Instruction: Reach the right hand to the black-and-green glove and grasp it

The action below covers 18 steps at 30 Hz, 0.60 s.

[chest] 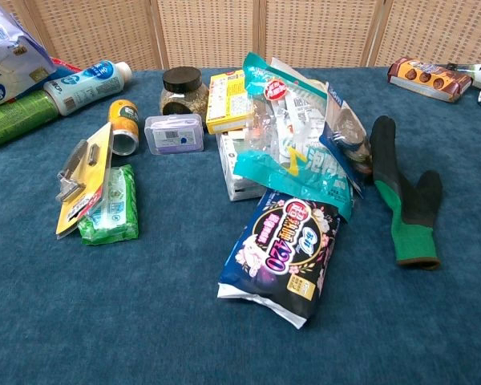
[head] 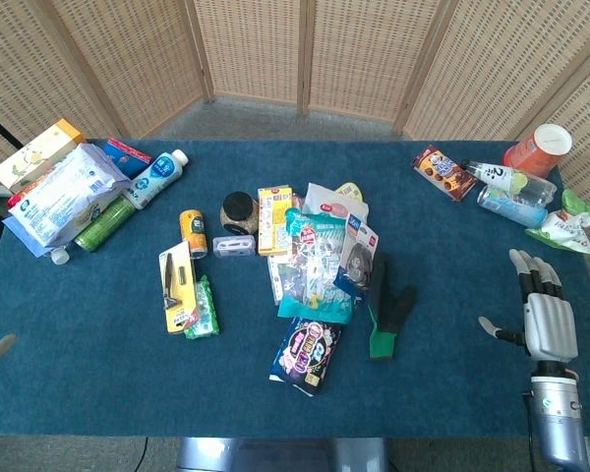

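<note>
One black-and-green glove lies on the blue tabletop, just right of the middle heap. One dark glass jar, one small yellow can, one yellow box. One dark purple pouch nearest the front edge. One razor on a yellow card, with one green packet beside it. Toward the far-left corner, one white bottle and one green bottle. At the far-right corner, one orange cup and one brown cookie pack. One robot hand, the right hand, shows at the right edge, fingers apart.
</note>
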Tool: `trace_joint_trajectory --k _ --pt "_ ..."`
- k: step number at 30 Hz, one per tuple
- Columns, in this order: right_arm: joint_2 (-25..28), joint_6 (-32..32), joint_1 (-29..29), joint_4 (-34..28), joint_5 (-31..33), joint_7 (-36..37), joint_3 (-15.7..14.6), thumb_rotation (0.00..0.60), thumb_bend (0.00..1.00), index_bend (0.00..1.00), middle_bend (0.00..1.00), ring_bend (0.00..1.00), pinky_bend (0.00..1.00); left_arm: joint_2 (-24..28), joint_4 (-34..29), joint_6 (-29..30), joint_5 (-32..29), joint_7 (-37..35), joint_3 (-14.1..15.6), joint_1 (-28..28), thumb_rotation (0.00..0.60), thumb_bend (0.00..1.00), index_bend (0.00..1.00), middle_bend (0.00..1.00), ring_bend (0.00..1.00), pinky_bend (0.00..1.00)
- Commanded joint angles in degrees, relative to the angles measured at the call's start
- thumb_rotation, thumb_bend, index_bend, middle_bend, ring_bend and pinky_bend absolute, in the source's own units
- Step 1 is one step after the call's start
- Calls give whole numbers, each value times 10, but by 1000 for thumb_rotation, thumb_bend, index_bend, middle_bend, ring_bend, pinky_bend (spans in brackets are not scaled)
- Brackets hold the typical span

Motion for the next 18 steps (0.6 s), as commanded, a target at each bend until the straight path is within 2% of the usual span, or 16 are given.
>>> trace_joint_trajectory --k 1,6,9,13,18 --pt "3 -4 -2 -8 3 3 2 600 0 0 0 0 0 3 -8 -7 -10 8 0 -1 600 0 113 0 0 0" --pt "4 -20 -3 -35 16 8 4 600 0 0 0 0 0 9 -14 -9 -18 6 -1 0 600 0 119 0 0 0" --pt "5 -48 5 -86 45 7 9 600 0 0 0 0 0 10 -15 -9 -20 4 -2 0 600 0 119 0 0 0" --pt "-9 -95 35 -148 90 -53 13 600 0 0 0 0 0 9 -15 -14 -20 1 -2 -2 600 0 118 0 0 0" --pt "-56 -121 79 -174 172 -133 31 600 0 0 0 0 0 10 -14 -10 -14 -2 0 0 600 0 118 0 0 0"
